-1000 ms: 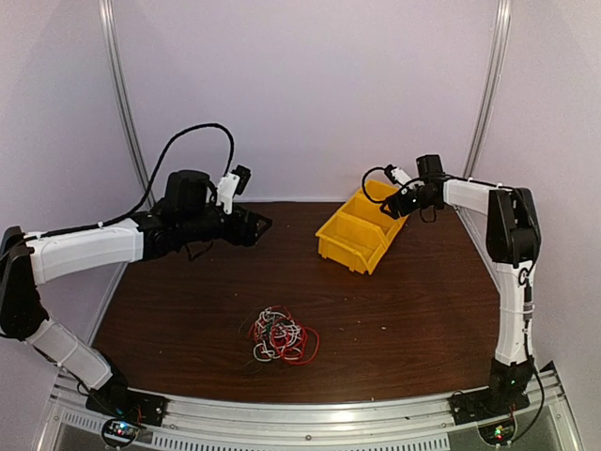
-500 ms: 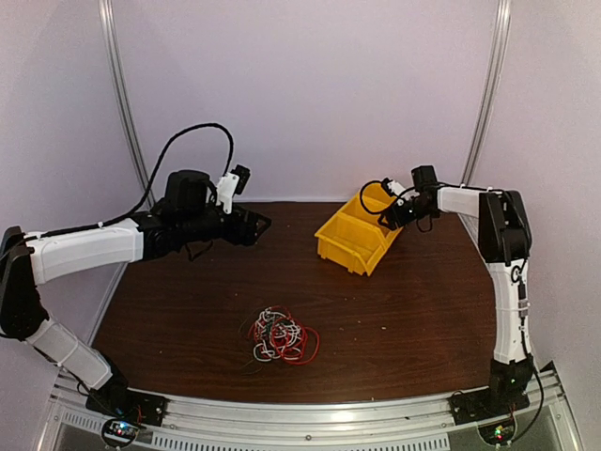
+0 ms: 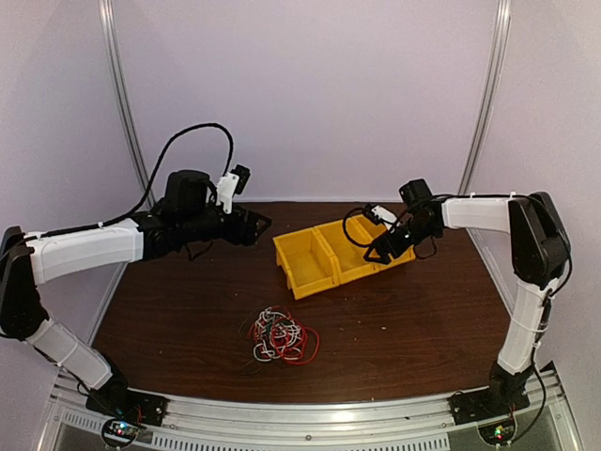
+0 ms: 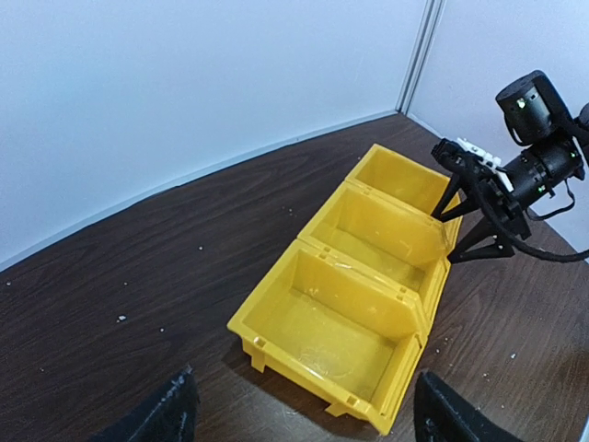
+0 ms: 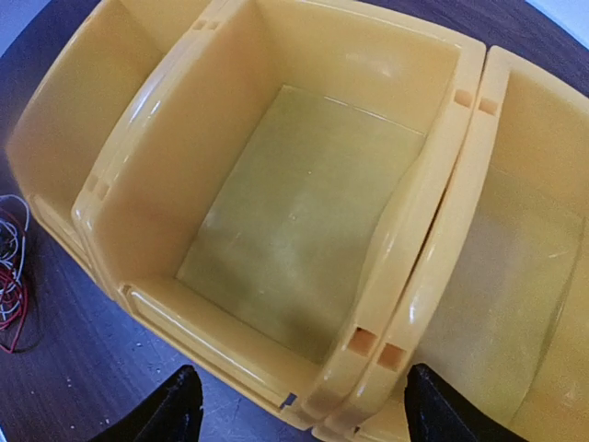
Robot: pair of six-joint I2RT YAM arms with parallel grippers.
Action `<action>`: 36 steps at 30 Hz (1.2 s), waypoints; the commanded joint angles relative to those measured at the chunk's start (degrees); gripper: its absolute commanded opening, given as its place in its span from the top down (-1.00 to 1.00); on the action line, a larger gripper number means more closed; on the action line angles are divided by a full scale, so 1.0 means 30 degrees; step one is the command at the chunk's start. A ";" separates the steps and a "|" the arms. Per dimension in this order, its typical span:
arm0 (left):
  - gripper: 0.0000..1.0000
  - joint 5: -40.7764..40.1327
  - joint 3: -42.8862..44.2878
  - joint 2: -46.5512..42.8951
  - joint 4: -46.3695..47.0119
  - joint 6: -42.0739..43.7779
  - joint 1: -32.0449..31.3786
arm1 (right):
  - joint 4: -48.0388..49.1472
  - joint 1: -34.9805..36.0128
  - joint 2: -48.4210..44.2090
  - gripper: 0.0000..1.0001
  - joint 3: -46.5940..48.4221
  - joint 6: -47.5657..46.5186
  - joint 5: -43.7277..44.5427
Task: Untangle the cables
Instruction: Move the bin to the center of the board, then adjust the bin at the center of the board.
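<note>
The cables (image 3: 282, 335) lie in a small clump of red, white and black wires on the table near the front; a few strands show at the left edge of the right wrist view (image 5: 9, 276). My left gripper (image 3: 249, 225) hovers open and empty behind the clump, facing the yellow bin (image 4: 354, 295). My right gripper (image 3: 380, 246) is open at the bin's right end, its fingers (image 5: 179, 405) straddling the long front wall of the bin (image 5: 304, 212). In the left wrist view it (image 4: 479, 212) stands at the bin's far edge. My left gripper (image 4: 304, 419) is open there.
The yellow bin (image 3: 324, 254) has three empty compartments and lies aslant across the middle of the dark wooden table (image 3: 188, 301). White walls and metal posts close the back and sides. A metal rail (image 3: 310, 413) runs along the near edge.
My right arm swung left and toward the front, and the yellow bin slid from the back right to the table's middle, turning as it went. The left arm and the cables stayed put.
</note>
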 commanded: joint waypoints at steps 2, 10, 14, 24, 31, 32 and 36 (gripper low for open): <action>-0.64 -0.0141 0.0047 0.0752 0.0975 -0.0080 -0.0084 | -0.0501 -0.0396 -0.2858 -0.54 -0.0807 0.0101 -0.0052; -0.61 -0.4651 0.2765 0.3926 -0.3975 -0.3331 -0.0834 | 0.0194 -0.1215 -0.7026 -0.56 -0.3446 -0.1104 0.1312; -0.58 -0.4151 0.1452 0.3906 -0.3199 -0.7151 -0.0944 | 0.3135 -0.2661 -0.8183 -0.57 -0.5520 -0.0771 0.1482; -0.55 -0.4500 0.2335 0.6149 -0.2942 -1.0212 -0.2264 | 0.5247 -0.3743 -0.8214 -0.48 -0.7334 -0.0029 -0.0087; -0.31 -0.5695 0.3263 0.7460 -0.3465 -1.1117 -0.2274 | 0.5273 -0.3787 -0.9102 -0.48 -0.7985 0.0650 -0.1840; -0.32 -0.5884 0.3385 0.7612 -0.3410 -1.1003 -0.2281 | 0.5322 -0.3787 -0.9110 -0.48 -0.8014 0.0717 -0.2002; -0.25 -0.6546 0.4875 0.8744 -0.3683 -1.0071 -0.2256 | 0.5167 -0.3787 -0.8919 -0.47 -0.7990 0.0635 -0.2502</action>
